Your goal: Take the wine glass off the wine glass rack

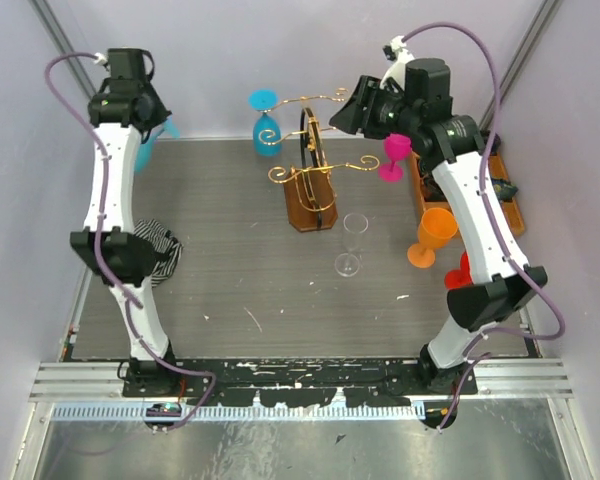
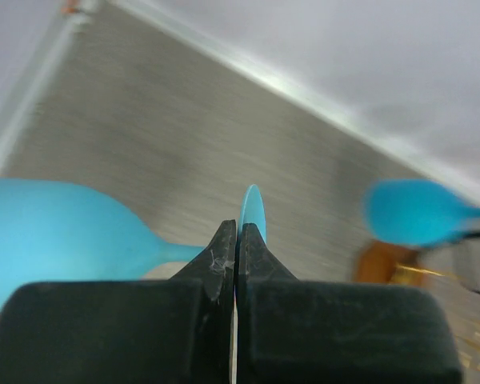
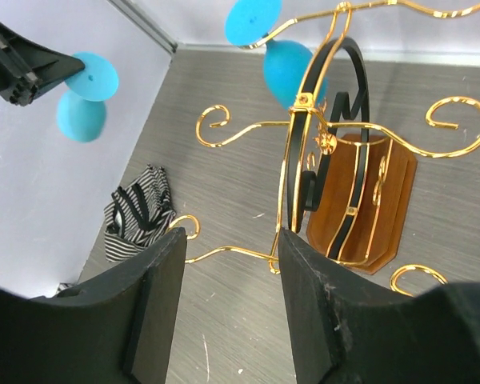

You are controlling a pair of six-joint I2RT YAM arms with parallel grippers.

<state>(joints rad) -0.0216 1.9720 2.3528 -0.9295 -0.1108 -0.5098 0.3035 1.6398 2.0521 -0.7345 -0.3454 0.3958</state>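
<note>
The wine glass rack (image 1: 312,150) is a gold wire stand on a brown wooden base (image 1: 310,207) at the table's middle back. A blue wine glass (image 1: 266,128) hangs upside down from its far left arm, also seen as the blue wine glass (image 3: 288,68). My left gripper (image 2: 238,228) is shut on the foot (image 2: 252,206) of a second blue wine glass (image 2: 56,240), held in the air at the far left, well apart from the rack. My right gripper (image 3: 232,240) hovers open above the rack (image 3: 304,136), holding nothing.
A pink glass (image 1: 392,158) is by the rack's right arm. A clear glass (image 1: 352,243) stands in front of the base. An orange glass (image 1: 432,236) and an orange-brown tray (image 1: 512,208) are at the right. A striped cloth (image 1: 162,250) lies at the left.
</note>
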